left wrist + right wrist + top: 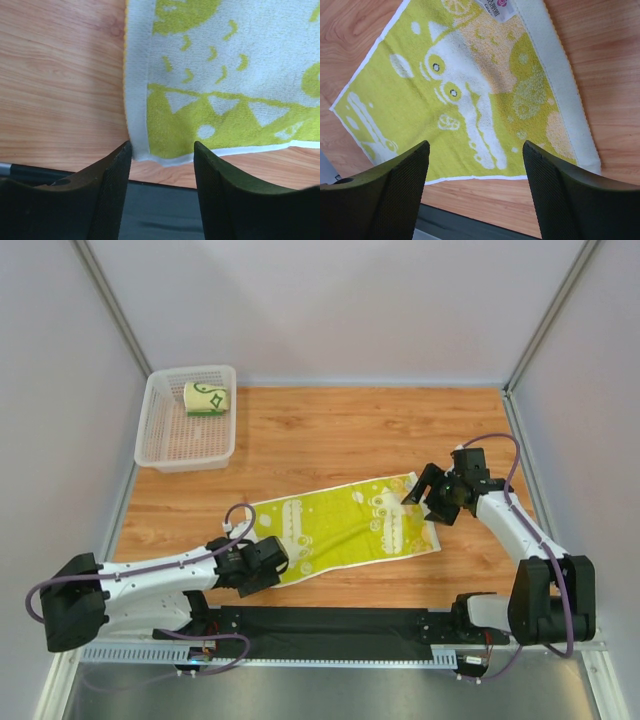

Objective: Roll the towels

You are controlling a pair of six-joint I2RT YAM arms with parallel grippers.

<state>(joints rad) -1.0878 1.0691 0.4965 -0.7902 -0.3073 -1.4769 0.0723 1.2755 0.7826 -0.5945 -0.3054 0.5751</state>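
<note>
The left claw [162,150] stands part open and holds nothing. Its two fingers straddle the near left corner of the flat towel [340,525]. The corner's white hem lies just ahead of the tips; whether it touches them I cannot tell. The right claw [475,147] is spread wide and is also empty. It hangs over the flat towel's opposite short end, above the broad pale hem band and near the sewn label [495,7].

As I judge it, the task is about half done. One towel is finished: the rolled towel [207,398] lies in the white basket [165,455], well beyond the flat towel's far left corner. The flat towel is fully spread, pattern up, with no fold or turn started at either end. It has yet to be gripped at a short end, rolled along its length and set down.

The flat towel lies aslant on the table [350,430]. Its near left corner sits just beside the black strip [320,620], so there is little room on that side for the left fingers to slide under. Beyond its far long edge there is bare wood, and more past its right end. The basket is well apart from it and out of the rolling path.
</note>
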